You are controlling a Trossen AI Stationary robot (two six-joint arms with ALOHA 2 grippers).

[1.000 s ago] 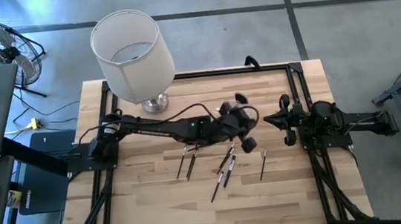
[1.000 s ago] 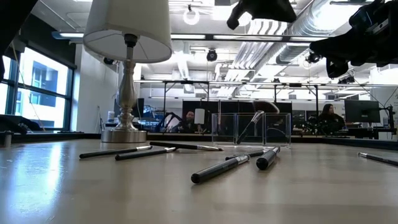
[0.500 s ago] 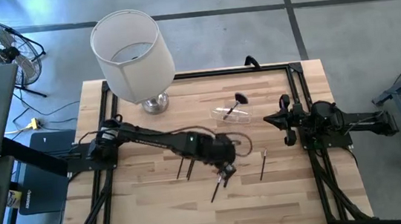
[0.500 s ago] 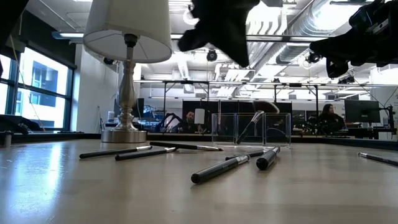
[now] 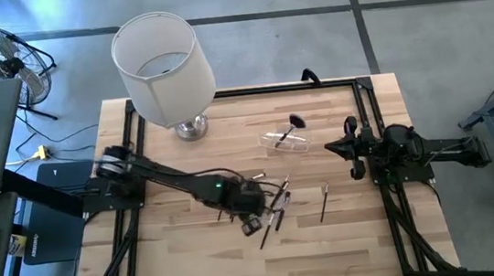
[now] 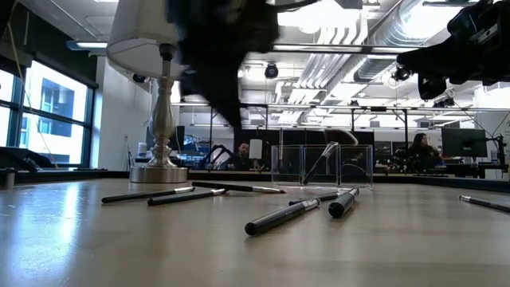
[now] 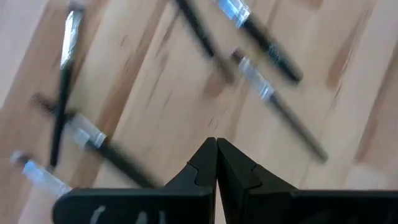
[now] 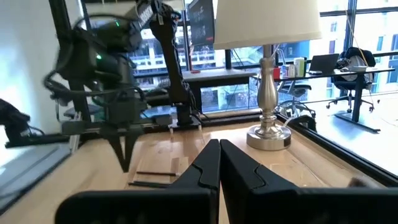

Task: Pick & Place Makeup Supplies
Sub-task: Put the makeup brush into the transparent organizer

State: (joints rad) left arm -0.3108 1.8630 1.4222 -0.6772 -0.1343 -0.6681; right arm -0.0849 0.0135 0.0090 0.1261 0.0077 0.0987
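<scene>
Several thin makeup supplies lie flat on the wooden table: a pair, a crossed cluster and a single one. They also show in the low view and the left wrist view. A fluffy-headed brush rests in a clear cup lying farther back. My left gripper hangs shut over the table beside the cluster, pointing steeply down, clear of the wood. My right gripper waits shut at the right.
A lamp with a white shade stands on its metal base at the table's far left. Black frame rails run along the left, far and right sides. Bare wood lies toward the near edge.
My left gripper has swung from over the clear cup toward the table's near-left side, sinking and tipping to point steeply down. It now hangs over the brushes at mid-table. The cup and brushes have stayed where they were.
</scene>
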